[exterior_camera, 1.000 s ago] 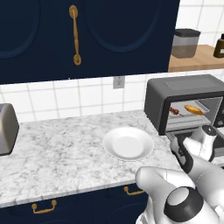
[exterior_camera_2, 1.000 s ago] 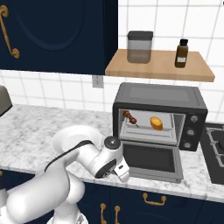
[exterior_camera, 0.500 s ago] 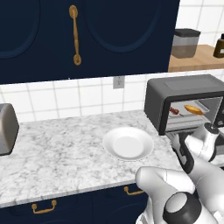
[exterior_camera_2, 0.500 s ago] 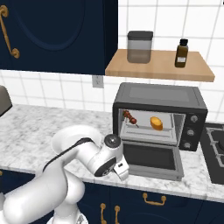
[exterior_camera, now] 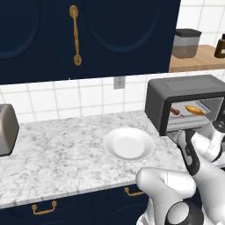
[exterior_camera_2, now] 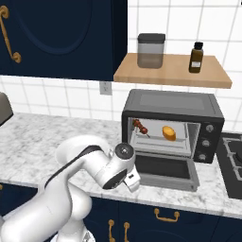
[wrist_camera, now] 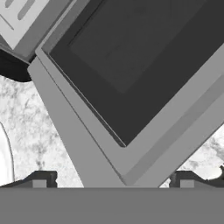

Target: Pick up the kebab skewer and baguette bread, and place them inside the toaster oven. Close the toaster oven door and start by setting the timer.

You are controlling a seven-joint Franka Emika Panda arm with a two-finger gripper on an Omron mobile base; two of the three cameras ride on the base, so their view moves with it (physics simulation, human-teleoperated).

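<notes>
The dark grey toaster oven [exterior_camera_2: 171, 105] stands on the counter with its door [exterior_camera_2: 163, 169] folded down nearly flat. Inside on the rack lie the kebab skewer [exterior_camera_2: 140, 126] at the left and the golden baguette bread [exterior_camera_2: 168, 133] at the middle; both also show in the left base view, skewer [exterior_camera: 175, 111] and bread [exterior_camera: 194, 109]. My gripper [wrist_camera: 113, 181] is open at the lowered door's front left corner, pushing the door up, with that corner between its fingertips [wrist_camera: 41, 178].
A white plate [exterior_camera: 128, 144] sits on the marble counter left of the oven. A silver pop-up toaster [exterior_camera: 6, 129] is at the far left. A canister [exterior_camera_2: 151, 49] and a brown bottle [exterior_camera_2: 197, 56] stand on the wooden shelf above. A stove [exterior_camera_2: 234, 160] borders the oven's right.
My hand has shifted only slightly beside the lowered door's front left corner. The jaws have stayed open, and the food has not moved, but the door has tilted up slightly.
</notes>
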